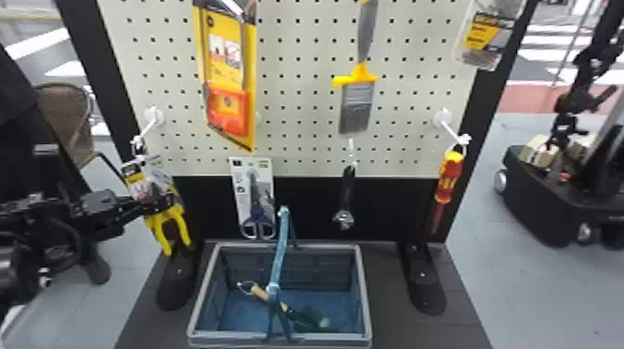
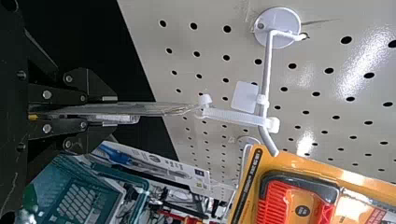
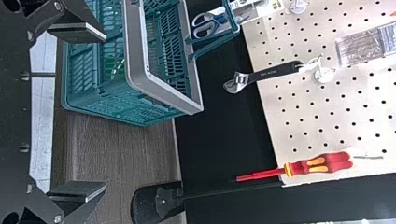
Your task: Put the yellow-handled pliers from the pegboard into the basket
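The yellow-handled pliers (image 1: 168, 222) hang at the left edge of the pegboard (image 1: 302, 104), above and to the left of the basket (image 1: 354, 248). Their two handles are plain bright yellow, slightly curved, pointing downward and spreading toward the ends. The upper part sits in crinkled clear plastic with a yellow-and-black label (image 1: 133, 174). From the left wrist view the pack is seen edge-on as a thin, shiny, see-through layer, and a white ribbed tie (image 2: 233, 116) links it to the white hook (image 2: 266, 79).

The left claw (image 1: 169, 200) is closed on the pack of pliers, its fingers pressing the plastic from both sides. The right claw (image 3: 105, 111) is open, its two fingers wide apart, on the near side of the basket and the board.

The basket is blue-green with a grey rim and an upright handle (image 1: 280, 253); it stands on the dark base (image 1: 394, 297). Inside lies a tool with a light wooden handle (image 1: 260, 292) and a dark green end. To the right of the pliers hang an orange-and-yellow pack (image 1: 227, 104), carded scissors (image 1: 256, 220), a paint brush, an adjustable wrench (image 1: 346, 195) and, at the far right, a red-and-yellow screwdriver (image 1: 449, 178).
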`<state>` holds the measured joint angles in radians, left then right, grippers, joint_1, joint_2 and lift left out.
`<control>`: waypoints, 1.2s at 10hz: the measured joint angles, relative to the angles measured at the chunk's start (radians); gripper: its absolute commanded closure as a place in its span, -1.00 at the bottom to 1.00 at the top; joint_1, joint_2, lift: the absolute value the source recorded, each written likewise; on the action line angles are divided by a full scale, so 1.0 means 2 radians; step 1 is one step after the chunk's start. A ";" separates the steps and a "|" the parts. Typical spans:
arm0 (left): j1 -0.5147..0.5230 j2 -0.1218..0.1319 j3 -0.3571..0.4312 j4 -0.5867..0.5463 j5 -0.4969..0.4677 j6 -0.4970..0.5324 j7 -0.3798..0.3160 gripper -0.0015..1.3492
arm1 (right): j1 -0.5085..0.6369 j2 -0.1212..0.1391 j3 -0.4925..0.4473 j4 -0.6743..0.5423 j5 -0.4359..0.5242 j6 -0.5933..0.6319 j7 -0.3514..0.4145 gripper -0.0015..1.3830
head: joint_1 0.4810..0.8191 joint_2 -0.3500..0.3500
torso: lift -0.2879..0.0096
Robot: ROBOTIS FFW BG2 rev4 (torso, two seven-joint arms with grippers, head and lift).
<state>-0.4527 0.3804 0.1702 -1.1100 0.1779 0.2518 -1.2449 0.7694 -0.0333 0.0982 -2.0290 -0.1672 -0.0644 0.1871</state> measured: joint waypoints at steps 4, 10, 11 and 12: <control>0.001 0.000 -0.001 -0.007 -0.002 0.003 0.000 0.77 | 0.000 0.001 0.000 0.003 -0.001 0.000 0.000 -0.75 | -0.60 0.00 | 0.26; 0.069 -0.009 0.025 -0.162 -0.027 0.060 0.013 0.77 | -0.001 0.001 0.000 0.005 -0.002 0.000 0.000 -0.75 | -0.60 0.00 | 0.26; 0.089 -0.012 0.032 -0.202 -0.026 0.072 0.019 0.77 | 0.000 0.000 0.000 0.005 -0.002 0.000 0.000 -0.75 | -0.60 0.00 | 0.26; 0.108 -0.017 0.038 -0.229 -0.018 0.077 0.029 0.77 | 0.000 0.000 -0.001 0.005 -0.002 0.000 0.000 -0.75 | -0.60 0.00 | 0.26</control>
<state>-0.2359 0.3454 0.2463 -1.5671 0.1412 0.4065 -1.1871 0.7688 -0.0336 0.0971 -2.0184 -0.1717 -0.0644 0.1871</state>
